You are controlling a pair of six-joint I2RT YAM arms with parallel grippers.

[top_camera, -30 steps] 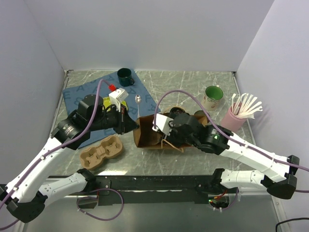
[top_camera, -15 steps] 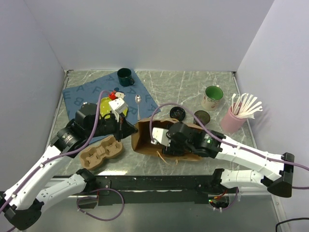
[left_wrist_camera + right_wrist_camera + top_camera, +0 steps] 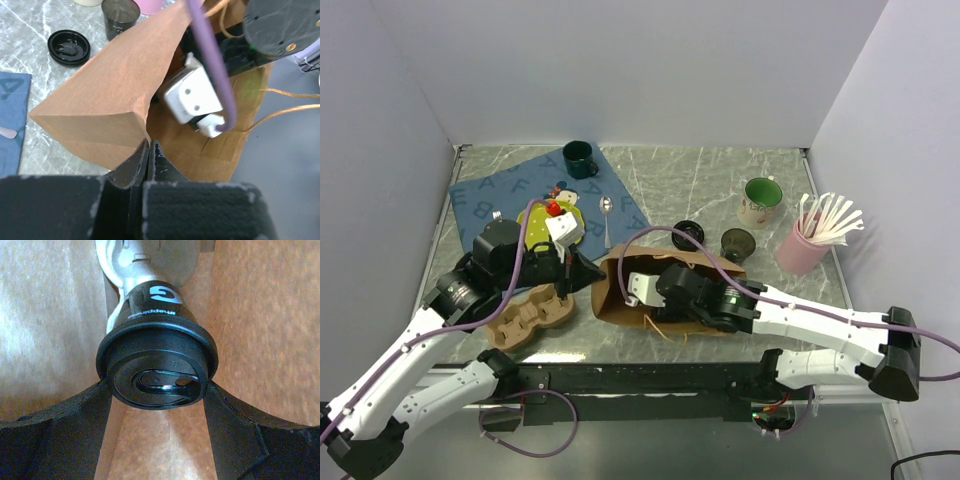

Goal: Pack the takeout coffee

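The takeout coffee (image 3: pixel 156 371), a short dark cup with a round black lid, sits between the fingers of my right gripper (image 3: pixel 157 386), which is shut on its sides. Brown paper surrounds it on every side, so it is inside the brown paper bag (image 3: pixel 705 262). The bag stands upright with its mouth up. In the top view the cup is hidden by the bag and my right wrist (image 3: pixel 665 287). My left gripper (image 3: pixel 148 146) is shut on the bag's mouth edge (image 3: pixel 142 122); it also shows in the top view (image 3: pixel 586 272).
A loose black lid (image 3: pixel 688 233) and an open dark cup (image 3: pixel 737 243) stand just behind the bag. A cardboard cup carrier (image 3: pixel 530 315) lies near left. Dark green mug (image 3: pixel 579 157), spoon (image 3: pixel 606 206), plate (image 3: pixel 560 215), white mug (image 3: pixel 761 200) and pink stirrer cup (image 3: pixel 803 247) stand behind.
My right gripper has moved down and deeper into the bag with the cup. My left gripper has held the bag's mouth about where it was. The loose lid and open cup came into view.
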